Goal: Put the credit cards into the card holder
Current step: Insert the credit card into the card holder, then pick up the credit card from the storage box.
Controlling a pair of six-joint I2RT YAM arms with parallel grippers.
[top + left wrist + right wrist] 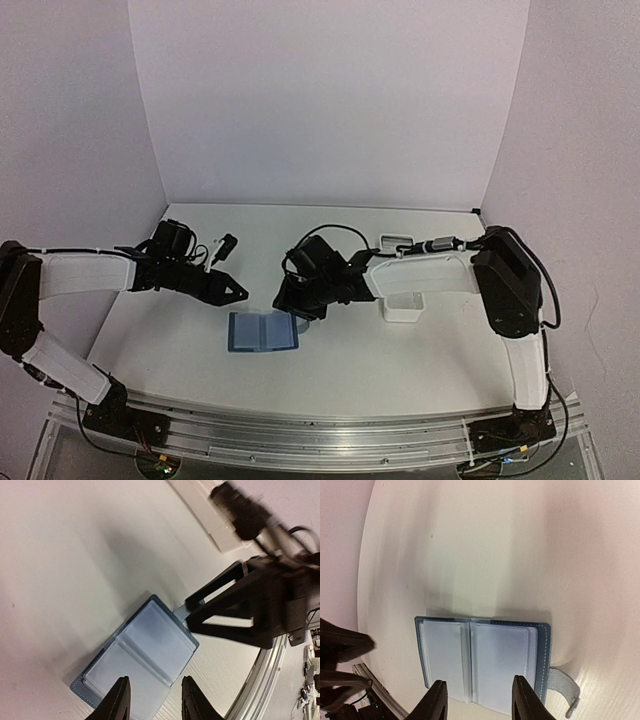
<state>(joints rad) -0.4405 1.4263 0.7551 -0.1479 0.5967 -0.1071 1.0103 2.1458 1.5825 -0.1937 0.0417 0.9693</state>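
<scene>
Looking at the card holder (262,332), you've got it lying open and flat on the table (420,370), pale inside face up, right between the two arms and near the front edge. The left gripper (155,702) hovers over one end with its fingers apart and nothing between them, and the right gripper (480,702) does the same from the other side, jaws parted and empty, close to the snap tab (563,690); can't tell if it's actually touching the tab. My guess is this thing handles like any cheap wallet: light, soft, floppy at the fold, and the clear sleeves (500,665) look slick, so it'll probably skate on that smooth surface the second you push a card at it. I'd pin one half down with a fingertip near the spine, or pinch the stitched outer border or the tab, not the sleeves themselves. I honestly can't spot the credit cards in any view; they may be in the white tray (402,312) behind the right arm, but it's too small to tell. Expect them to be thin, stiff and a pain to lift off anything flat, so grab by the long edges.
</scene>
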